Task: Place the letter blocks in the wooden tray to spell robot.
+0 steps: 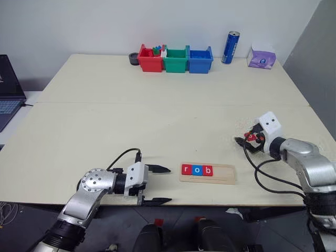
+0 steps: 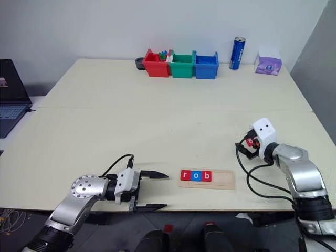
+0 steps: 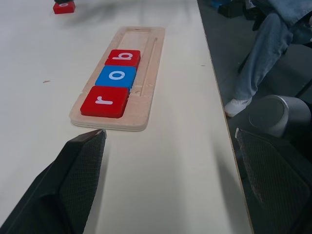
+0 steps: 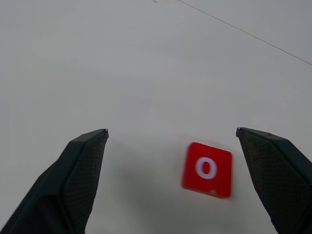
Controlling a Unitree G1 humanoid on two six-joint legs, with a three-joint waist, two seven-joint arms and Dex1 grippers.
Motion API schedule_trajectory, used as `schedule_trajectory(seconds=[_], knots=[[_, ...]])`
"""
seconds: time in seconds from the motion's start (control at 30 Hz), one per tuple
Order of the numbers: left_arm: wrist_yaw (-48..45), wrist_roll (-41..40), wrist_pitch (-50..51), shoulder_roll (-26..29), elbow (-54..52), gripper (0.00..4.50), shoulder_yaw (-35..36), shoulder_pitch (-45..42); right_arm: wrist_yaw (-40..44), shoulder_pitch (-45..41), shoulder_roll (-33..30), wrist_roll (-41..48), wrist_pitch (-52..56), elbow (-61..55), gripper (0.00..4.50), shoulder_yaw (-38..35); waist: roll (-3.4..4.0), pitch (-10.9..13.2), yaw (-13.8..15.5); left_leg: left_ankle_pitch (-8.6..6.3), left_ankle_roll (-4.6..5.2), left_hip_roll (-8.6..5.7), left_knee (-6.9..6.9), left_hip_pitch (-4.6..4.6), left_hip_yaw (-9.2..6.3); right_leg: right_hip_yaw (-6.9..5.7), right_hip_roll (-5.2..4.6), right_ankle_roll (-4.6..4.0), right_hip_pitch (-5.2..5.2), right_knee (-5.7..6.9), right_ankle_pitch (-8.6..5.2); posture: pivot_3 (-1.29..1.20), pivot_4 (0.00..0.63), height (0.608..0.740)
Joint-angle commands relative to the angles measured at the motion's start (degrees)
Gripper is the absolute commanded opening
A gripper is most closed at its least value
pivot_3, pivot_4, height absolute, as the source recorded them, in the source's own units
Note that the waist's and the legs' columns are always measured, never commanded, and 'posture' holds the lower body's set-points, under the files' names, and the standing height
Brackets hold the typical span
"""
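The long flat wooden tray (image 1: pixel 208 173) lies near the front edge of the smooth pale table (image 1: pixel 157 115). It holds three little square blocks (image 3: pixel 117 78), red, blue, red, reading "r o b". A fourth red block (image 4: pixel 207 169) reads "o" and lies flat between the spread black fingers of the right end effector (image 4: pixel 170 141). The left end effector (image 1: pixel 157 185) is spread wide too, holding nothing.

Three letter blocks (image 1: pixel 197 170) sit in the wooden tray's (image 1: pixel 224 174) left end — a fourth block (image 4: pixel 207 169) lies well right.
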Motion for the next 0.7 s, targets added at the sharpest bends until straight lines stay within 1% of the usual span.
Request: schedule_trajectory(seconds=[0.03,0.13,0.2,0.3,0.4,0.53,0.57,0.7], knots=[[0.3,-0.1,-0.4,-0.1,-1.6,4.50,0.3,-0.3,-3.4,-2.5,1.2,-1.2,-2.2,5.7,4.48,-2.8,0.00,0.0,0.0,0.00,0.00,0.00,-0.01,0.00,0.00,0.00,0.00,-0.01,0.00,0.00,0.01,0.00,0.150,0.740],[0.5,-0.2,-0.2,-0.1,-2.0,4.50,0.3,-0.1,-4.6,-2.9,2.2,-0.9,-1.9,9.6,4.48,-3.8,0.01,0.0,0.0,0.00,0.00,0.00,-0.03,-0.02,0.00,-0.01,0.00,-0.02,0.00,0.00,0.01,0.00,0.150,0.740],[0.7,-0.2,0.0,0.0,-2.3,4.50,0.2,0.1,-4.2,-2.3,2.8,0.1,-0.4,10.1,4.48,-4.2,0.02,0.0,0.0,0.00,0.00,0.01,-0.04,-0.01,-0.01,0.00,0.00,-0.02,0.00,0.00,0.01,0.00,0.150,0.740],[0.9,-0.1,0.1,0.0,-2.5,4.50,0.2,0.3,-4.5,-1.3,3.6,0.5,0.7,10.1,3.95,-4.7,0.03,0.0,0.0,0.00,0.00,0.00,-0.03,0.00,-0.02,-0.01,0.00,-0.02,0.01,0.01,0.02,0.00,0.150,0.740],[0.8,-0.1,0.1,0.0,-2.4,4.50,0.1,0.3,-5.0,-0.2,4.6,1.0,2.3,9.2,3.01,-5.5,0.02,0.0,0.0,0.00,0.00,0.00,-0.01,0.01,-0.02,-0.02,0.00,-0.02,0.03,0.01,0.01,0.00,0.150,0.740],[0.6,-0.1,0.0,0.1,-2.3,4.50,0.1,0.3,-5.7,1.7,5.3,1.9,4.3,5.7,1.60,-6.9,0.01,0.0,0.2,0.00,0.00,-0.01,0.01,0.01,-0.03,-0.03,-0.01,-0.01,0.06,0.00,0.01,0.00,0.150,0.740],[0.4,-0.1,-0.1,0.1,-2.2,4.50,0.1,0.3,-6.2,2.3,5.4,2.4,5.0,4.1,1.44,-7.5,0.01,0.0,0.3,0.00,0.00,-0.02,0.01,0.00,-0.03,-0.03,-0.02,-0.01,0.06,0.00,0.01,0.00,0.150,0.740],[0.0,-0.2,-0.2,0.2,-1.8,4.50,0.1,-0.1,-8.5,8.0,5.8,3.4,8.4,-7.3,1.44,-10.3,0.02,0.0,0.3,0.00,0.00,-0.02,-0.02,-0.06,-0.10,-0.02,-0.03,-0.01,0.04,-0.01,0.01,0.00,0.150,0.740]])
